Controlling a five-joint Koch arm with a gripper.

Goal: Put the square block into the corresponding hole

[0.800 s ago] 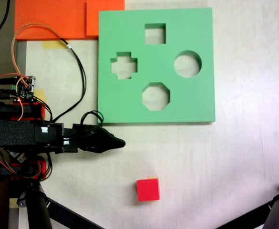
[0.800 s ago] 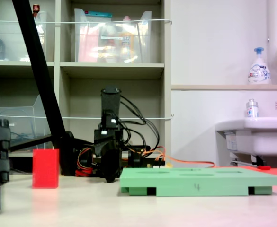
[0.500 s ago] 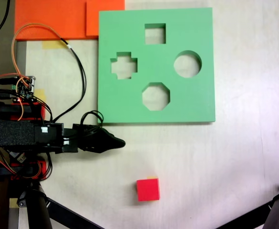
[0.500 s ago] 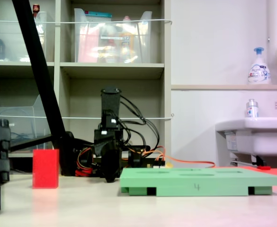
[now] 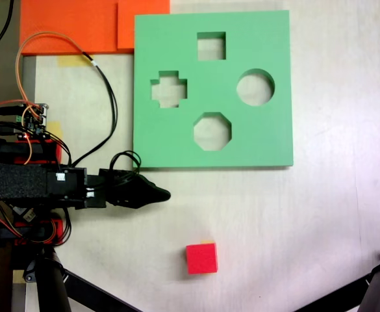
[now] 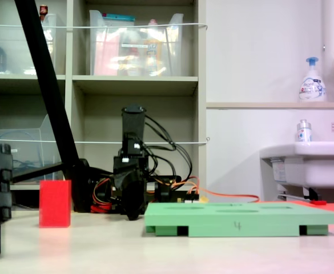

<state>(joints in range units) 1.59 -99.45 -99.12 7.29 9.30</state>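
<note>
My arm stretched low over the table, claw [image 5: 158,194] pinched together and empty, red block [image 5: 201,258] well apart on bare table, square hole [image 5: 211,46] in the green board [image 5: 267,136], orange sheets [image 5: 73,26] beyond.

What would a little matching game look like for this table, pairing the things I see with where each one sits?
Things:
1. red cube
2. square cutout
3. end effector
4. orange foam sheets

Places, in the first exterior view:
A. top left corner
B. just below the green foam board's lower left corner
C. bare table near the bottom edge
D. upper part of the green foam board

Pairs: 1-C, 2-D, 3-B, 4-A
</note>
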